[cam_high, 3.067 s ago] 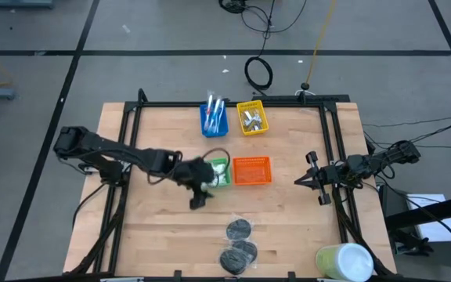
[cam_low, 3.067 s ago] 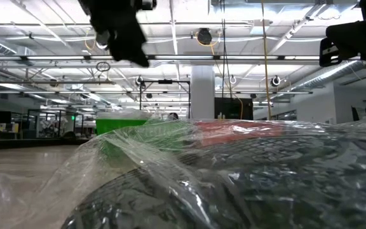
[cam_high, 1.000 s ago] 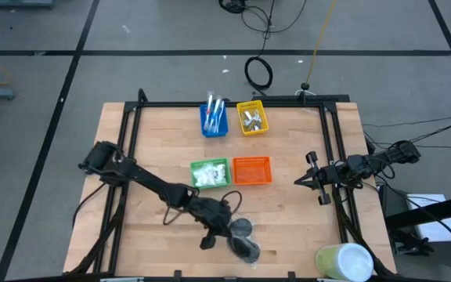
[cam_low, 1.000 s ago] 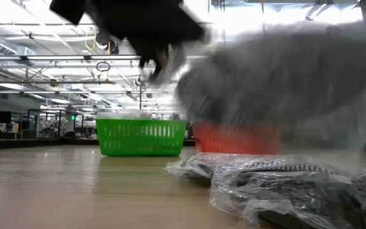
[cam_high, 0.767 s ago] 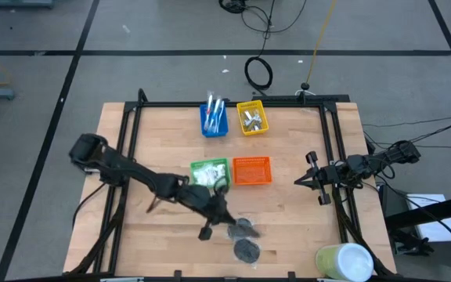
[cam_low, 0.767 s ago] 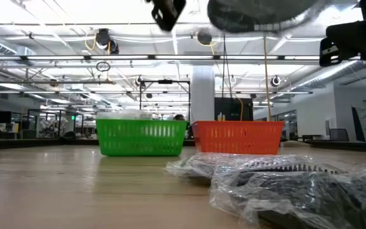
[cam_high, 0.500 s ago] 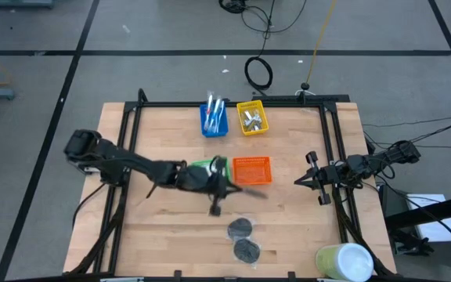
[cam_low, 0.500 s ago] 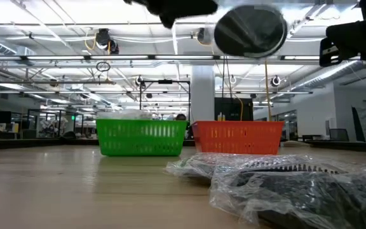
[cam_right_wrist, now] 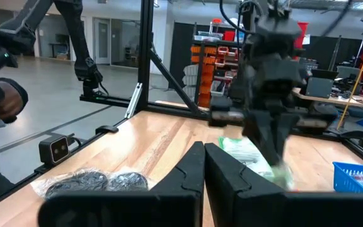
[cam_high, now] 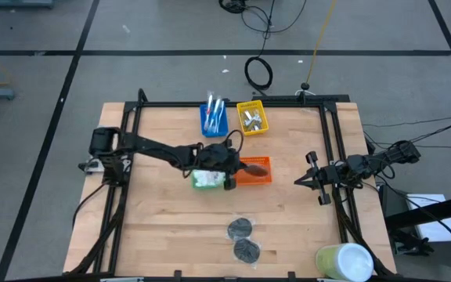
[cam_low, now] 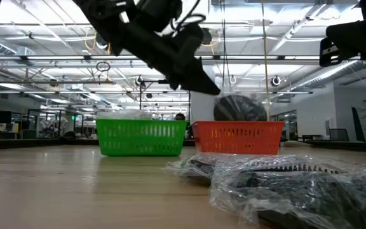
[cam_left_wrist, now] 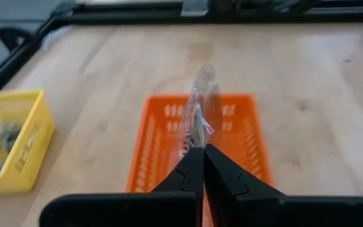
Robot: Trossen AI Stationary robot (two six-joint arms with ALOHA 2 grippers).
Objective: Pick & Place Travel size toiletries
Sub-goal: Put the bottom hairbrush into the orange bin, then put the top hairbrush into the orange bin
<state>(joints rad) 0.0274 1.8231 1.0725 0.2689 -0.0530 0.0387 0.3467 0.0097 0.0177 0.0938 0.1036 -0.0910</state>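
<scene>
My left gripper (cam_high: 239,168) reaches from the table's left to above the orange bin (cam_high: 263,178) and is shut on a black round disc in a clear wrapper (cam_low: 240,108). The disc hangs just over that bin (cam_low: 237,138). Two more wrapped black discs (cam_high: 239,229) (cam_high: 247,251) lie flat on the table near the front edge. The green bin (cam_high: 207,179) holds white packets. My right gripper (cam_high: 305,181) waits shut at the table's right edge, touching nothing. My left gripper pinches the clear wrapper's upper edge (cam_left_wrist: 198,129) between its two shut fingertips (cam_left_wrist: 194,165). The fingers slant down from the table's left. The disc (cam_high: 258,166) hangs below and beyond the fingers, clear of the orange bin (cam_left_wrist: 169,145).
A blue bin (cam_high: 214,117) with thin sticks and a yellow bin (cam_high: 252,117) with silvery tubes stand at the far edge. A large pale green-white cylinder (cam_high: 344,262) stands at the near right corner. A black frame (cam_high: 131,117) borders the table.
My left gripper has carried one wrapped black disc from the near part of the table, beside the other two discs, toward the far edge and slightly right, to above the orange bin. The disc stays hanging from the shut fingers.
</scene>
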